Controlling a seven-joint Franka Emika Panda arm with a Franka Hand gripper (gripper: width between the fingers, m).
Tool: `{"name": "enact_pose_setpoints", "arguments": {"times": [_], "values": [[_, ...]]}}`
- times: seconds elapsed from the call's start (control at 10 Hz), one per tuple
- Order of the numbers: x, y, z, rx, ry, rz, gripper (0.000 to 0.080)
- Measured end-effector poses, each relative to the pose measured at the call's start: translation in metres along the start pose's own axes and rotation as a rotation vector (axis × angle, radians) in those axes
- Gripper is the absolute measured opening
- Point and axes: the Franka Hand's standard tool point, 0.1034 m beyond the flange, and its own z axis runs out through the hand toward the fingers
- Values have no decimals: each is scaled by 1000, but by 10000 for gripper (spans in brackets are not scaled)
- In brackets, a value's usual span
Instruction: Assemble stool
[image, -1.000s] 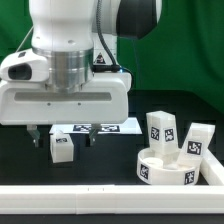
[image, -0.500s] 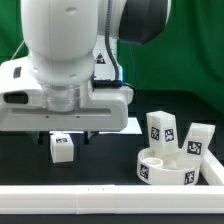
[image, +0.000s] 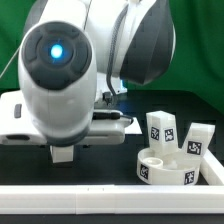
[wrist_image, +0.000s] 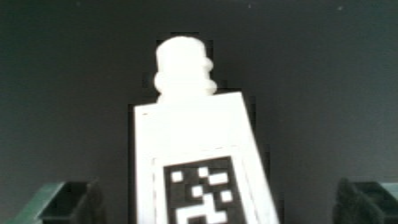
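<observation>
In the wrist view a white stool leg (wrist_image: 196, 150) with a black-and-white tag and a knobbed peg at its far end lies on the dark table, between my gripper's (wrist_image: 217, 206) two fingers. The fingers (wrist_image: 63, 204) stand wide apart, with a gap to the leg on each side, so the gripper is open. In the exterior view this leg (image: 62, 153) peeks out under the arm, which hides the fingers. The round seat disc (image: 172, 168) lies at the exterior view's right, with two more legs (image: 160, 128) (image: 197, 140) upright in it.
A long white rail (image: 100, 196) runs along the front edge of the table. A green backdrop stands behind. The arm's body (image: 70, 70) fills much of the exterior view and hides what lies behind it.
The arm has swung and come down over the lone leg. Its body now hides the gripper's fingers and the marker board. The seat and the other two legs have not moved.
</observation>
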Motion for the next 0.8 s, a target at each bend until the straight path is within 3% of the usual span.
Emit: {"name": "enact_pose_setpoints", "arguments": {"times": [0.1, 0.4, 0.8], "values": [[8, 1, -7, -8, 28, -3, 649], [8, 2, -11, -6, 35, -35, 649], [13, 7, -2, -2, 30, -26, 649]]}}
